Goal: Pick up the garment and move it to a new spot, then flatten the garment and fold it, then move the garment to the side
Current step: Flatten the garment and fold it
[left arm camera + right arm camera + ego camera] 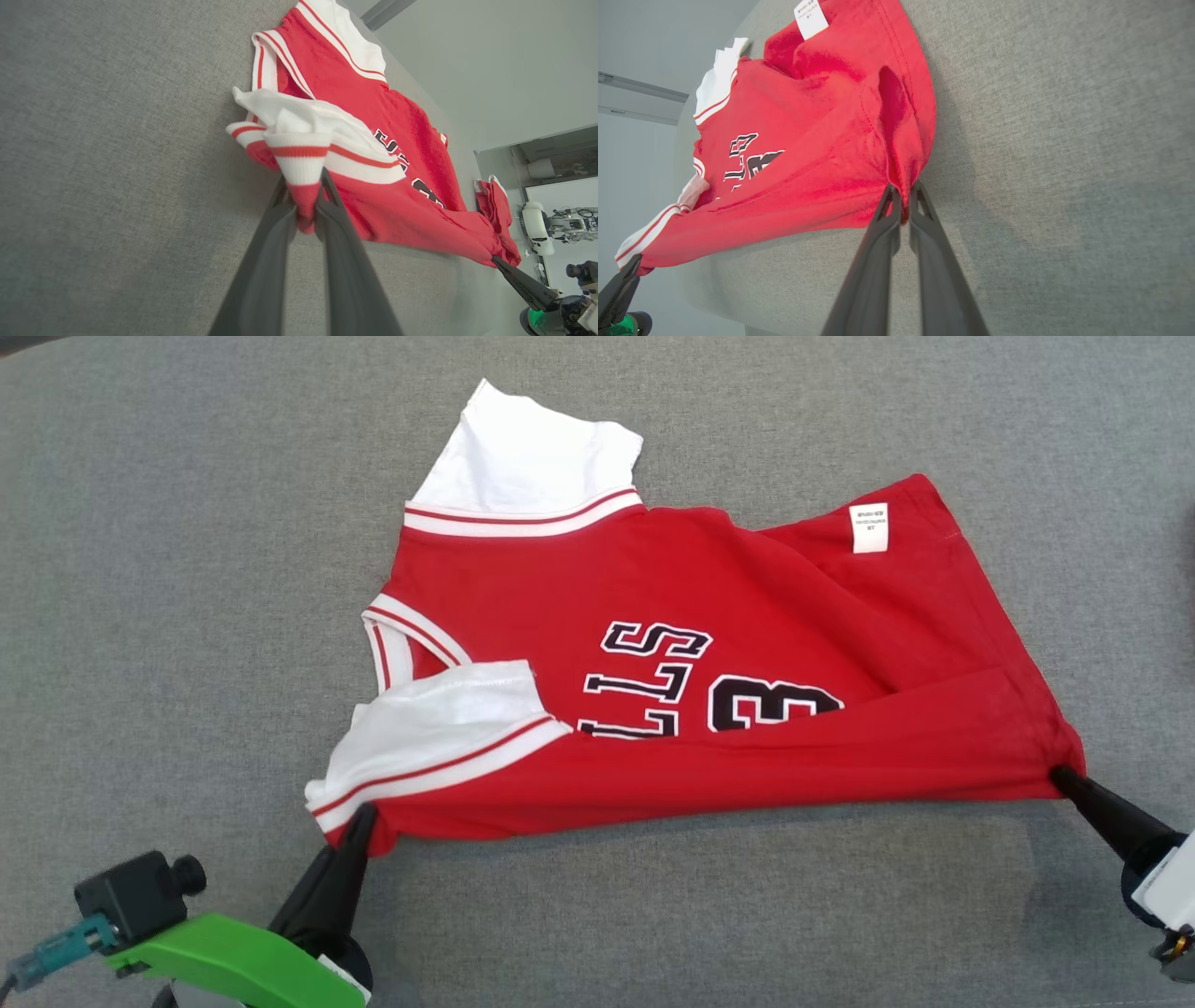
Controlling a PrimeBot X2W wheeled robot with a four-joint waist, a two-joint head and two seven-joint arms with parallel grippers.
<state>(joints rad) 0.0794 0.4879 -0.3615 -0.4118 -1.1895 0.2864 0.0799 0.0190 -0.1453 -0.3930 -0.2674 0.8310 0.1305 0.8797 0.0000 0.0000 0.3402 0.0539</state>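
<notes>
One cuff (299,156) of the garment (364,100) inside left gripper (302,186), plainest from left wrist.

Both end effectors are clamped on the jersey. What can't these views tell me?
- Care tag print: too small to read, head view.
- Chest lettering: lower part hidden by a fold of the jersey, head view.
- Right end effector: wrist cut off by head view's right edge.
</notes>
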